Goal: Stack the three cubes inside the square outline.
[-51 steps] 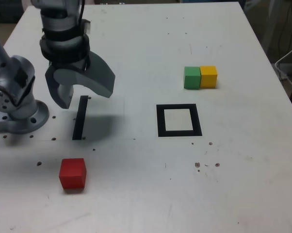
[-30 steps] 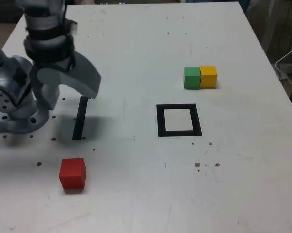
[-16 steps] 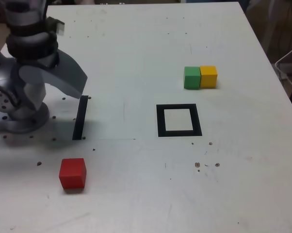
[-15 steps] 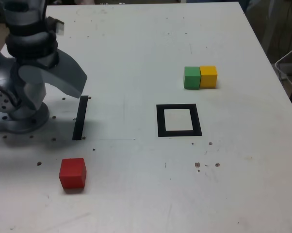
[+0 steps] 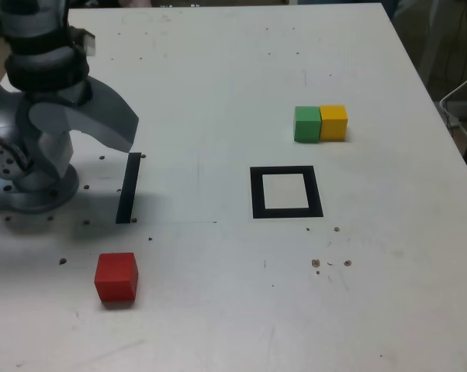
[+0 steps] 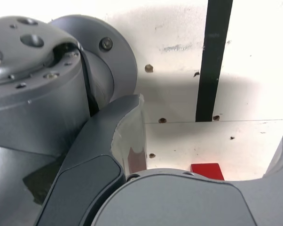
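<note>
Grey metal claw [image 5: 74,136] first: yours is spread as wide as it goes, two broad curved fingers [image 5: 102,116] splayed apart, and there's nothing between them. It hangs above the table at the exterior view's far left, right over the arm's own round grey base [image 5: 32,190]. In the wrist view you're looking down past one dark grey finger [image 6: 108,160] at that same base [image 6: 52,80], with the claw's body filling the foreground.

Just beside the claw, towards the exterior view's right, lies the straight strip of black tape [image 5: 129,187], flat on the white table [image 5: 218,77]; the wrist view picks it up too [image 6: 212,61], running away from the claw, with small screw holes dotted around its near end.

Moving out: the small matte red cube [image 5: 115,277] sits alone on the table nearer the camera than the strip, clear of the claw and untouched. You catch only a sliver of it in the wrist view [image 6: 207,170], peeking over the claw's body.

Further on, near the middle of the table, sits the square outline of thick black tape with a white centre [image 5: 286,169]. No cube in it.

Farthest from you, beyond the square and towards the exterior view's right, the small matte green cube [image 5: 307,124] and the small matte yellow cube [image 5: 333,122] stand side by side, touching, green on the exterior view's left. All three cubes rest on the table, none stacked, all outside the square.
</note>
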Controlling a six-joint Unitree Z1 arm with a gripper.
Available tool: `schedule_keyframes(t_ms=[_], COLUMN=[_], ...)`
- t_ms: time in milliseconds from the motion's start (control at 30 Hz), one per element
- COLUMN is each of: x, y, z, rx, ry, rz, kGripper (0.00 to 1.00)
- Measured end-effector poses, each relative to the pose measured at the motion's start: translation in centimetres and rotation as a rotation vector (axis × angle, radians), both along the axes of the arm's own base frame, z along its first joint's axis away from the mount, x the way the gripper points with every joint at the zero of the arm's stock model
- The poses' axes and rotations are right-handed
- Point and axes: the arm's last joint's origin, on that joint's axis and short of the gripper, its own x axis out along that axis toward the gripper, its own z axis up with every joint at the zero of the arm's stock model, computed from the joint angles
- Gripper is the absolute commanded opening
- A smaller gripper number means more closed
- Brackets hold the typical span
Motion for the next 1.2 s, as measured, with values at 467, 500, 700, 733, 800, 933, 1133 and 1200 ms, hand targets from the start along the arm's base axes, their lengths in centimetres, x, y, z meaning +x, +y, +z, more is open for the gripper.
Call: schedule_keyframes(t_ms=[467,500,700,733,800,933,1133,1200], x=[1.4,1.5,2.0,2.1,2.3,2.5,3.0,3.2], y=[-2.4,-2.7,-4.0,-4.2,-4.6,-4.8,-5.4,-5.9], z=[-0.2,-0.3,-0.2,-0.2,-0.2,-0.2,-0.4,-0.6], rx=[-0.013,-0.016,-0.024,-0.024,-0.027,-0.031,-0.041,-0.048], ry=[0.040,0.046,0.058,0.058,0.054,0.046,0.064,0.065], rz=[-0.022,-0.027,-0.051,-0.052,-0.051,-0.044,-0.026,-0.017], kGripper=[0.99,0.99,0.99,0.99,0.99,0.99,0.99,0.99])
